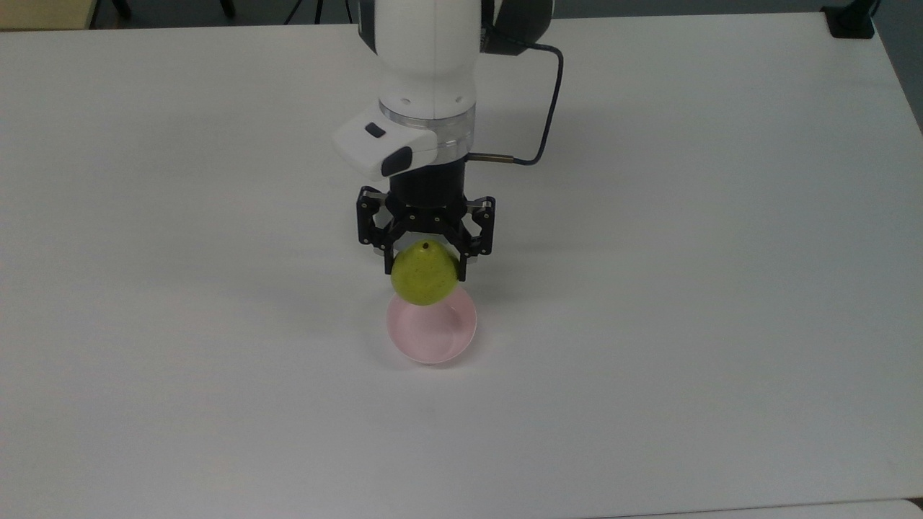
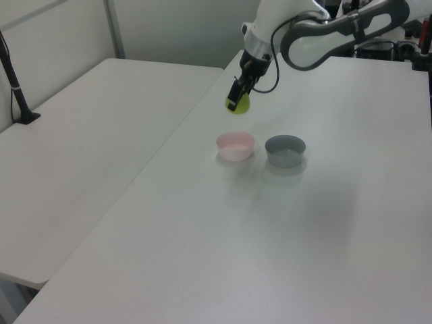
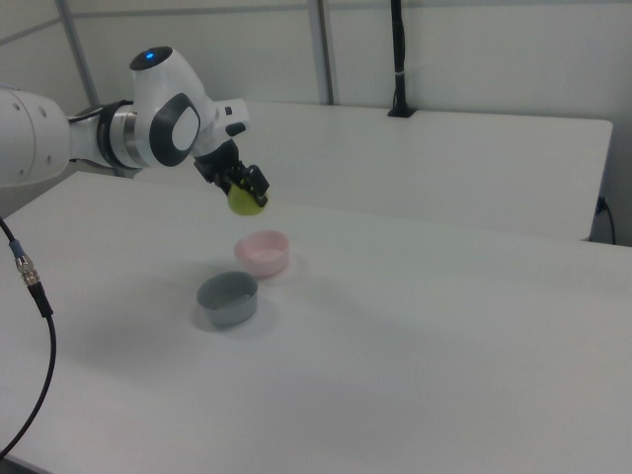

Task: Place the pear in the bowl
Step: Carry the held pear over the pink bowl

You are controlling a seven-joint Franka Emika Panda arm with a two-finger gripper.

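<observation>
Holding the pear (image 1: 424, 281) clamped between the fingers of my end effector (image 1: 425, 249), I've got it up in the air, clear of the bench (image 1: 685, 288). Key relation: the pink bowl (image 1: 433, 333) sits below the pear and a bit toward the top view's bottom edge; the left view shows the pear (image 2: 237, 104) high above and roughly centred across the bowl (image 2: 235, 145). Pear stem hole faces up, long axis roughly vertical. I judge I need a short shift over the bowl, then a descent and release. Grey bowl (image 2: 285, 150) sits just beside the pink one, apart from it. Bench white, bare otherwise. Farther off: second white table (image 2: 88, 128), pale wall panels.
</observation>
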